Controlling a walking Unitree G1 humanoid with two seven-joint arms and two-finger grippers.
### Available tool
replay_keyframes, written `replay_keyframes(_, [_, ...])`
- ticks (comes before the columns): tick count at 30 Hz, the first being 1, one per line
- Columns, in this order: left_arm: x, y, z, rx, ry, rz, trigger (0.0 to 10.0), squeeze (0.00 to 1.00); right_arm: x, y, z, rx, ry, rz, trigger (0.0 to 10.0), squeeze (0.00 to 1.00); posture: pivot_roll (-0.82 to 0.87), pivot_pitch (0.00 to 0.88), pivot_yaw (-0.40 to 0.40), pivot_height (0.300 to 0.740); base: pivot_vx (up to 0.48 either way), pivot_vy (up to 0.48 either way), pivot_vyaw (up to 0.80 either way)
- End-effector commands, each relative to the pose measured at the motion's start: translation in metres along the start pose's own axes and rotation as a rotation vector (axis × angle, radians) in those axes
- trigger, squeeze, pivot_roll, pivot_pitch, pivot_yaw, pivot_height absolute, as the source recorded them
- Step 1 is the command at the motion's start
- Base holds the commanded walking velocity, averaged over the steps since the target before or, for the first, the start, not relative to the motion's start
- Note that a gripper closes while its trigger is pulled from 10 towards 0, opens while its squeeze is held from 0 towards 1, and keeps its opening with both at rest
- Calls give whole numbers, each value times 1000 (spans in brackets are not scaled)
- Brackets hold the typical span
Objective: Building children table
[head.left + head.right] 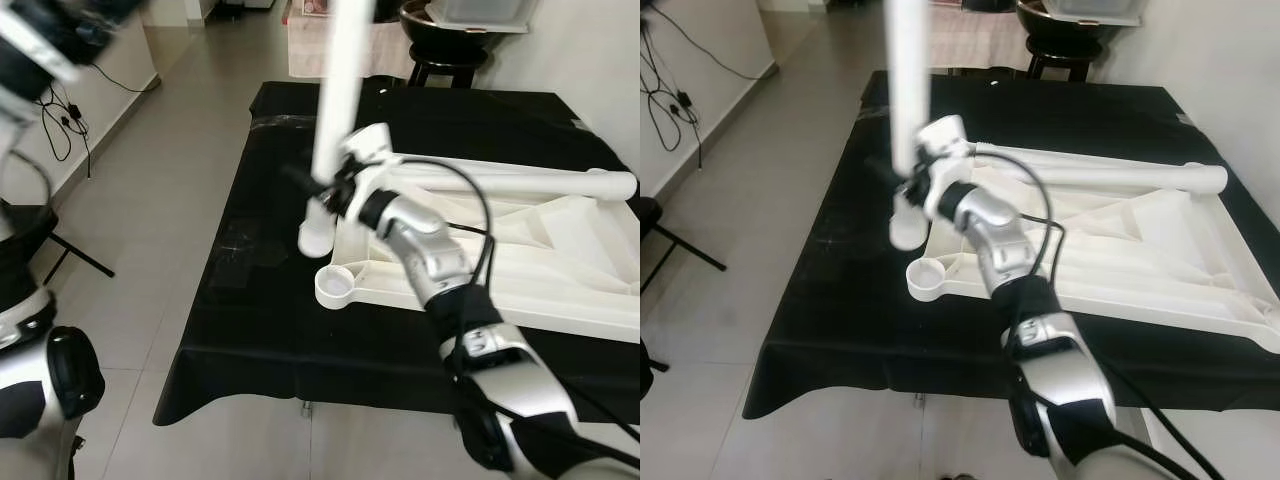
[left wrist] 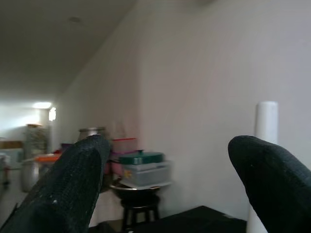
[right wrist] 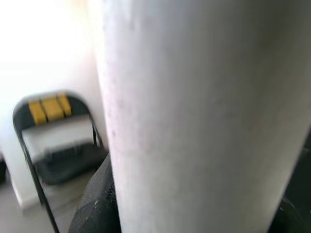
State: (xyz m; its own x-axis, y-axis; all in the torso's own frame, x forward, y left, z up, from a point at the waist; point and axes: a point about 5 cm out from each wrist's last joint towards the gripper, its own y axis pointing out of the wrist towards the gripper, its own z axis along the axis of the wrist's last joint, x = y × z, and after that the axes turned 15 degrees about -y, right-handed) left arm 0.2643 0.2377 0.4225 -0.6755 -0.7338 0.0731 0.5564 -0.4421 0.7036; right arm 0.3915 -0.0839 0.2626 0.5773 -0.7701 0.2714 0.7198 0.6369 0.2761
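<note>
The right tool [image 1: 318, 190] is gripping a white table leg [image 1: 336, 110] near its lower end, its black fingers [image 3: 95, 206] closing on both sides of the tube. The leg is standing almost upright, leaning a little, and its bottom end is hanging just above the black cloth [image 1: 260, 300] that is covering the desk, close beside the round corner socket [image 1: 335, 285] of the white tabletop [image 1: 520, 260]. The leg's end is not sitting in the socket; it is a little to the robot's left of it. The tabletop is lying upside down on the cloth, showing its ribs, and a second white leg [image 1: 520, 183] is lying flat across it along the far edge. A black cable is running along the right arm [image 1: 440, 270].

The left tool [image 2: 170, 184] is lifted up and pointing toward a pale wall, with its two black fingers [image 2: 68, 184] standing wide apart and holding nothing. In the left wrist view, the top of the upright leg is showing next to one finger, and some storage containers [image 2: 141, 167] are sitting on a dark stool [image 2: 138, 208] in the background. In the right wrist view a folding chair [image 3: 53, 141] is standing behind the leg.
</note>
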Motion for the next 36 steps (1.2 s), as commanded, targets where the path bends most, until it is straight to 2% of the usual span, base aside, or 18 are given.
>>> replay_keyframes(1, [3,-11,-4,-19,13,35,10000,1000,10,1,12,59,41,-62,0,0,-179,73,-91,740,0,0,0])
replay_keyframes(3, [3,-11,-4,-19,13,35,10000,1000,10,1,12,59,41,-62,0,0,-179,73,-91,740,0,0,0])
replay_keyframes(5, [6,-36,-42,-168,13,101,10000,1000,10,1,20,102,54,-12,0,0,-176,86,-93,740,0,0,0])
replay_keyframes(6, [11,-57,-73,-275,0,138,10000,27,5,-3,21,122,49,76,0,0,-179,99,-94,740,0,0,0])
replay_keyframes(7, [17,-72,-90,-340,-13,163,10000,27,1,-6,22,134,47,138,0,0,-178,101,-95,740,0,0,0])
replay_keyframes(8, [22,-88,-106,-397,-14,207,10000,0,-4,-10,21,135,29,205,3490,0,-178,117,-95,740,0,0,0])
replay_keyframes(9, [22,-88,-106,-397,-14,207,10000,0,-4,-10,21,135,29,205,3490,0,-178,117,-95,740,0,0,0])
replay_keyframes(10, [25,-100,-117,-437,-6,248,10000,0,-8,-13,18,129,16,254,6431,0,-178,121,-96,740,0,0,0])
replay_keyframes(11, [25,-100,-117,-437,-6,248,10000,0,-8,-13,18,129,16,254,6431,0,-178,121,-96,740,0,0,0])
replay_keyframes(12, [29,-113,-127,-465,-28,293,10000,0,-13,-18,16,125,17,313,10000,0,-176,129,-96,740,0,0,0])
replay_keyframes(13, [36,-126,-139,-518,-26,333,10000,0,-19,-24,13,123,-6,392,10000,0,-179,146,-100,740,0,0,0])
replay_keyframes(16, [41,-134,-146,-551,-26,353,10000,0,-24,-28,12,123,-20,442,10000,0,-179,146,-100,740,0,0,0])
replay_keyframes(17, [60,-162,-169,-666,-45,403,10000,0,-29,-37,6,102,-45,563,10000,0,-175,192,-109,740,0,0,0])
replay_keyframes(18, [60,-162,-169,-666,-45,403,10000,0,-29,-37,6,102,-45,563,10000,0,-175,192,-109,740,0,0,0])
replay_keyframes(20, [77,-178,-182,-740,-63,403,10000,0,-25,-37,3,78,-53,597,10000,0,-176,209,-112,740,0,0,0])
replay_keyframes(23, [83,-180,-185,-764,-62,386,10000,0,-23,-37,2,73,-55,596,10000,0,-178,214,-112,740,0,0,0])
replay_keyframes(25, [96,-188,-194,-848,5,315,10000,0,-16,-34,7,73,-57,592,10000,0,-184,248,-112,740,0,0,0])
replay_keyframes(36, [114,-193,-188,-823,42,322,10000,0,-13,-37,21,127,-27,614,10000,0,-183,292,-102,740,0,0,0])
